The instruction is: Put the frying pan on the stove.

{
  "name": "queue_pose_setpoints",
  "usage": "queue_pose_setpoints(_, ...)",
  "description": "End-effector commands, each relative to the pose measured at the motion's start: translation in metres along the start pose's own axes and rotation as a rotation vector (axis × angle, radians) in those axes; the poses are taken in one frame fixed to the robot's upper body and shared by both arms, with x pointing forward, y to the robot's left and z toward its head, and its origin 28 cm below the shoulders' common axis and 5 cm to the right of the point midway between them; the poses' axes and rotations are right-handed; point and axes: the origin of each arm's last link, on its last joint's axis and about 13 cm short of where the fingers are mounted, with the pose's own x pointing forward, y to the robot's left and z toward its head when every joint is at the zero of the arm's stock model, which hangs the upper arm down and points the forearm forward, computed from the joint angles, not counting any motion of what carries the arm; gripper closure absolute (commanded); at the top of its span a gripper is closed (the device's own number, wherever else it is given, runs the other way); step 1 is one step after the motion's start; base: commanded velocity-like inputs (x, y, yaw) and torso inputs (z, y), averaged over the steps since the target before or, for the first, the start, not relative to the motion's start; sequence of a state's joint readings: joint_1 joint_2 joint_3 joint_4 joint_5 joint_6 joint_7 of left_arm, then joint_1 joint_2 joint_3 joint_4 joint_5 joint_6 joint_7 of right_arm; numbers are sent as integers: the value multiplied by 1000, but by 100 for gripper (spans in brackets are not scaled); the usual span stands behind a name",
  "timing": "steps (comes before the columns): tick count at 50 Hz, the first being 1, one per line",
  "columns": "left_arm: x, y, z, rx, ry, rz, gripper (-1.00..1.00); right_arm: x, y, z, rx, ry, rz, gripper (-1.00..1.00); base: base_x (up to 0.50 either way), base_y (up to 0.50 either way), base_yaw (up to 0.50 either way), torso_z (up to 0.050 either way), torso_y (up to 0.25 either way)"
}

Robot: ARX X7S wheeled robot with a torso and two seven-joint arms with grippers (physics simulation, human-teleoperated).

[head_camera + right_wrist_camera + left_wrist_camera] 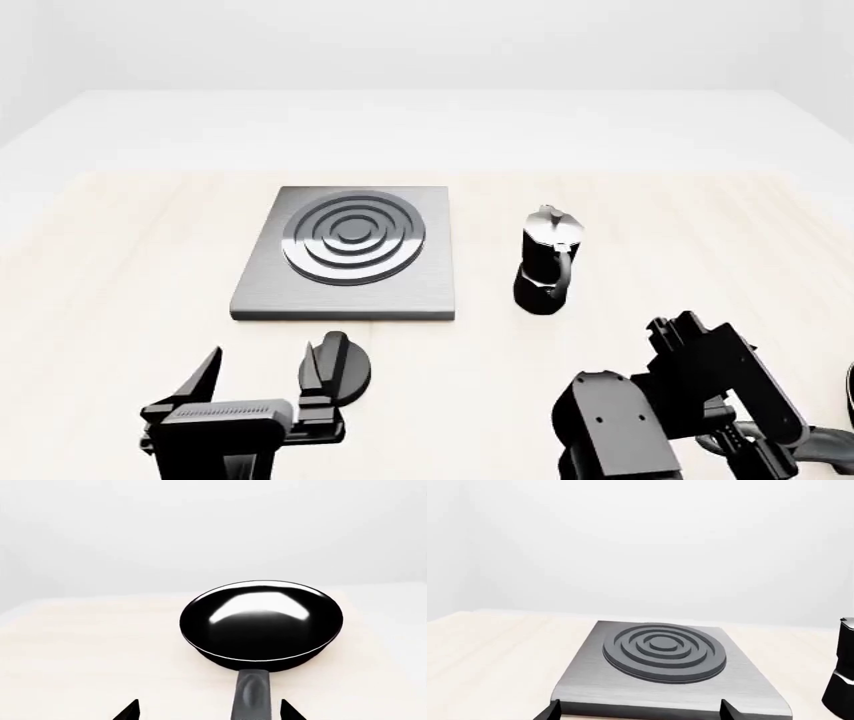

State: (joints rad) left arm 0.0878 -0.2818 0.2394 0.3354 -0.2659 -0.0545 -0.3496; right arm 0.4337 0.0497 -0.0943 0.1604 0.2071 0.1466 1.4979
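Note:
The frying pan (261, 622), glossy black and round, rests on the pale wood table in the right wrist view. Its long handle (252, 695) runs back between the spread fingers of my right gripper (210, 711), which is open and not touching it. The stove (350, 250) is a grey square plate with dark ring burner, lying left of centre. My left gripper (263, 362) hovers open just in front of the stove's near edge (664, 652), and the left gripper (639, 711) holds nothing. In the head view my right arm (681, 400) hides its own fingers.
A black-and-silver moka pot (547, 260) stands upright right of the stove and also shows as the moka pot (842, 680) at the left wrist view's edge. A small round black knob (352, 372) lies just behind my left gripper's right finger. White walls lie beyond the table.

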Motion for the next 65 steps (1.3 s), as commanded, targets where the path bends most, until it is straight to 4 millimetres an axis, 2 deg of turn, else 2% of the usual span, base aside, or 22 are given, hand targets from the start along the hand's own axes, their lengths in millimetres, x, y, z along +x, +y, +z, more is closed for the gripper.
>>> queue_pose_setpoints(1, 0, 1, 1, 1, -2, 3, -100, 3, -3, -5, -15, 6, -13, -100, 0, 0, 0, 0, 0)
queue_pose_setpoints(16, 0, 1, 3, 2, -6, 4, -100, 8, -10, -11, -22, 34, -16, -100, 0, 0, 0, 0, 0)
queue_pose_setpoints(65, 0, 1, 4, -1, -14, 13, -100, 14, -13, -25, -55, 61, -7, -100, 0, 0, 0, 0, 0)
